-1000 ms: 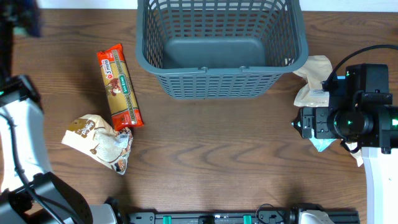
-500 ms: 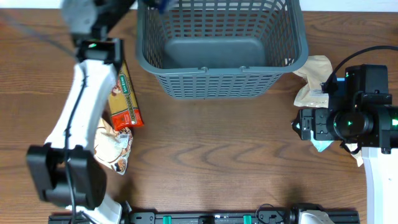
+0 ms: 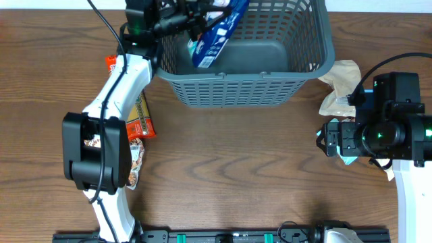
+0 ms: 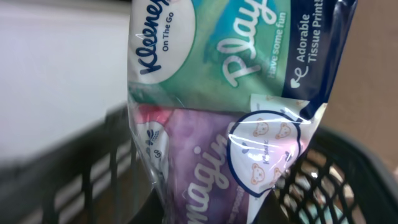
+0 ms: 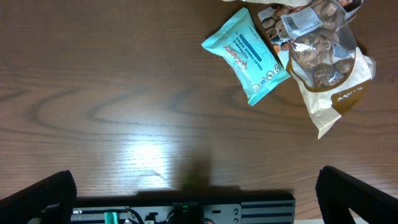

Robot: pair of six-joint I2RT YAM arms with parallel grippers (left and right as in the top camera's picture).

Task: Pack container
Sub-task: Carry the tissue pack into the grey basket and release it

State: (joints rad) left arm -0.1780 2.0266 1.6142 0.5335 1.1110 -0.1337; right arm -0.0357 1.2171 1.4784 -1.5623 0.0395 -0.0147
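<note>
The left fingers (image 3: 182, 15), at the top centre of the overhead frame, are clamped on a Kleenex tissue pack (image 4: 230, 112), which hangs tilted over the left part of the container (image 3: 236, 91). The container stands at top centre on the tabletop (image 3: 236, 169). At the right edge, the right fingers (image 3: 335, 138) are spread wide and hold nothing, above a teal packet (image 5: 247, 55) just beside a snack bag (image 5: 326, 68).
</note>
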